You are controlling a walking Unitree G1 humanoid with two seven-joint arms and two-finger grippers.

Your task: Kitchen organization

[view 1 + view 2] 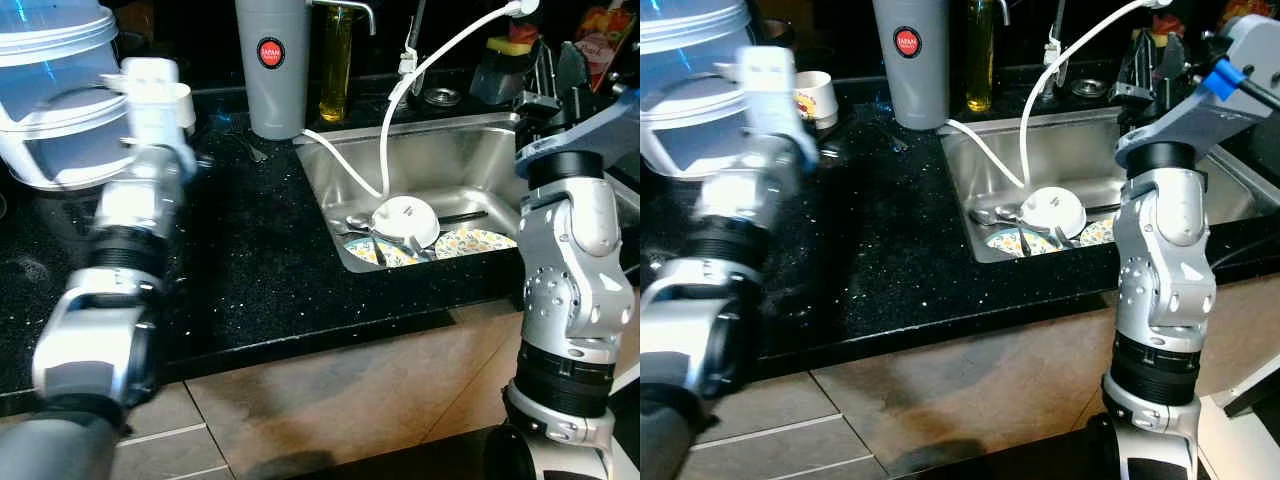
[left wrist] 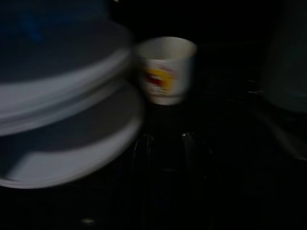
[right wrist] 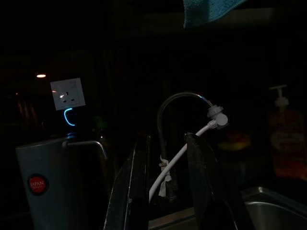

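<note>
Left arm stretched forward, frame left, blurred. Right arm bent upright, frame right; right gripper [image 3: 165, 184] fingers parted.

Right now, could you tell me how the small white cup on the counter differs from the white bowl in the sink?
The small cup stands upright on the black counter near the left gripper; the white bowl lies upside down in the sink. The cup has a red and yellow print; the bowl looks plain. The bowl sits amid spoons and patterned plates; the cup stands apart. Both are white.
</note>
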